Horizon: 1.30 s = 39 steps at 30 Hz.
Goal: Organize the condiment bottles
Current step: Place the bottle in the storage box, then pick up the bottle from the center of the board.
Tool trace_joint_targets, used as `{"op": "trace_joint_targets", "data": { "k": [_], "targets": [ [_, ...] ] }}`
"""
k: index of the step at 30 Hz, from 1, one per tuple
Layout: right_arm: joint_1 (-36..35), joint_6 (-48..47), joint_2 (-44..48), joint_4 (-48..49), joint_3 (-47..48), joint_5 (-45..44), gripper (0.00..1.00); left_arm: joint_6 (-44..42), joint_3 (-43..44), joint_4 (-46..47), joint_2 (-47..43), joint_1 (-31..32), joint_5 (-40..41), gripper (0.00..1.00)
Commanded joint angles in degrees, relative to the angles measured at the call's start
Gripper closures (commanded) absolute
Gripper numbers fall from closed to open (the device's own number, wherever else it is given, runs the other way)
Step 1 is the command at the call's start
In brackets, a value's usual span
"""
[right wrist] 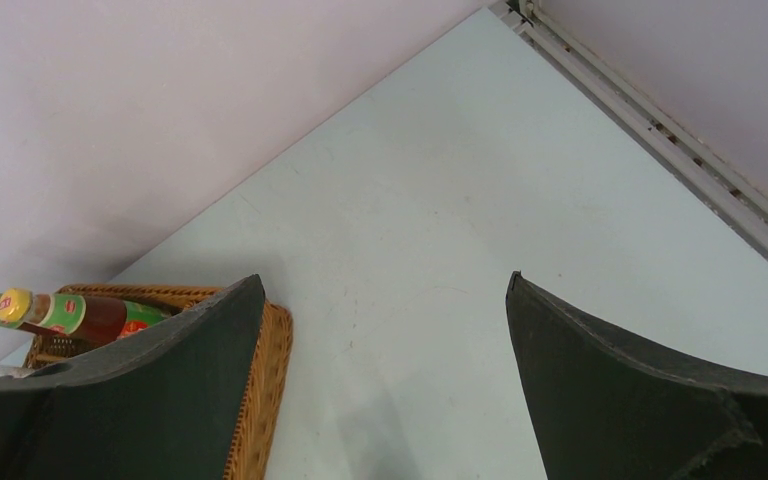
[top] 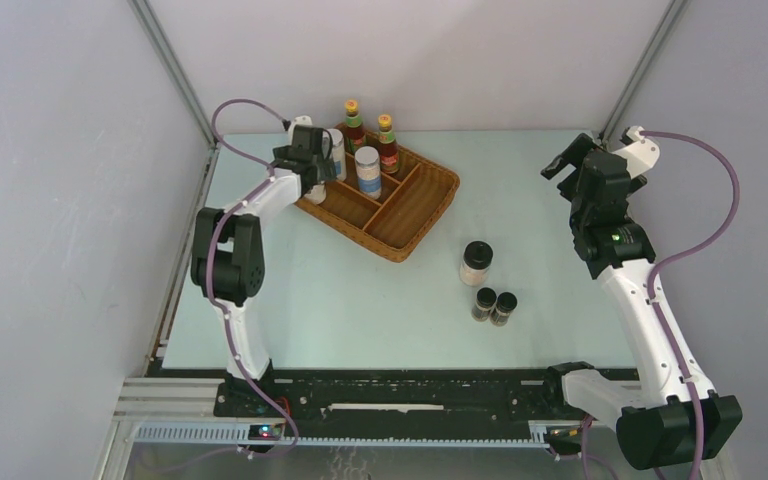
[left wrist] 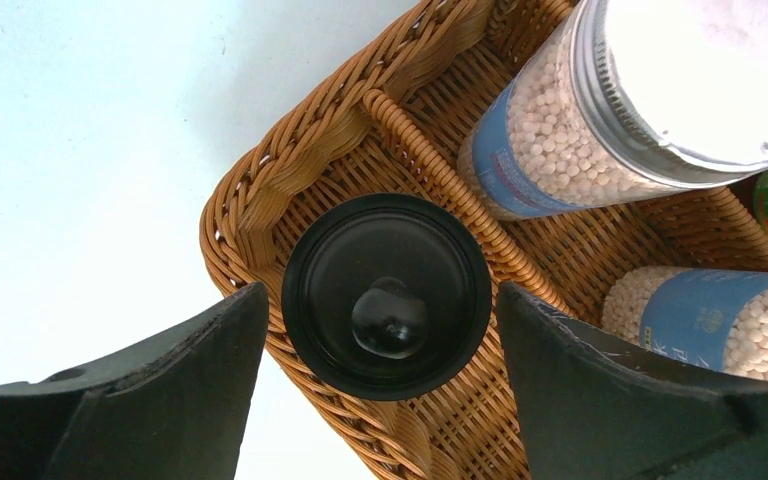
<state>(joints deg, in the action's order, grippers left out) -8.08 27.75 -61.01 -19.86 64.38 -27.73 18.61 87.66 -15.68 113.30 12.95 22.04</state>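
Note:
My left gripper point(top: 312, 168) point(left wrist: 380, 290) hangs open over the left end of the wicker tray point(top: 430, 205). A black-capped shaker point(left wrist: 387, 296) stands in the tray's corner compartment between the fingers, with a gap on each side. Two silver-lidded blue-labelled jars point(left wrist: 560, 140) point(left wrist: 720, 320) stand in the neighbouring compartment; both show in the top view point(top: 367, 172). Two red-brown sauce bottles point(top: 351, 125) point(top: 387, 142) stand at the tray's back. A second shaker point(top: 476, 263) and two dark vials point(top: 483, 303) point(top: 504, 308) stand on the table. My right gripper point(top: 560, 163) point(right wrist: 385, 278) is open and empty, raised at the right.
The tray's near-right compartments point(top: 400, 215) hold nothing. The tray's woven rim point(left wrist: 260, 190) and a divider point(left wrist: 430, 160) lie close round the shaker. Grey walls and a metal frame post point(top: 640, 70) bound the table at the back and sides.

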Motion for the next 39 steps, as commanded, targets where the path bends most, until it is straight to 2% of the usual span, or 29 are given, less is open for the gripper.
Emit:
{"op": "trace_joint_targets", "data": {
  "k": [1, 18, 29, 36, 39],
  "targets": [
    [-0.19, -1.45, 1.16, 1.54, 0.21, 0.62, 0.0, 1.0, 1.09, 0.39, -4.76, 0.21, 0.5, 0.12],
    [-0.98, -3.2, 1.57, -1.84, 0.19, 7.04, 0.0, 1.39, -4.75, 2.15, -14.92, 2.62, 2.86, 0.08],
    [-7.0, -6.81, 2.13, -8.46, 0.21, 6.89, 0.0, 2.8, -13.48, 6.31, -29.24, 8.66, 5.17, 0.07],
    [-13.78, -7.09, 1.12, -14.14, -0.06, 5.5, 0.0, 2.23, -17.2, 8.96, -38.43, 14.6, 7.05, 0.05],
    [-16.61, -6.81, 2.42, -13.49, -2.21, 5.1, 0.0, 2.16, -19.06, 10.6, -42.06, 16.58, 7.16, 0.04]
  ]
}}
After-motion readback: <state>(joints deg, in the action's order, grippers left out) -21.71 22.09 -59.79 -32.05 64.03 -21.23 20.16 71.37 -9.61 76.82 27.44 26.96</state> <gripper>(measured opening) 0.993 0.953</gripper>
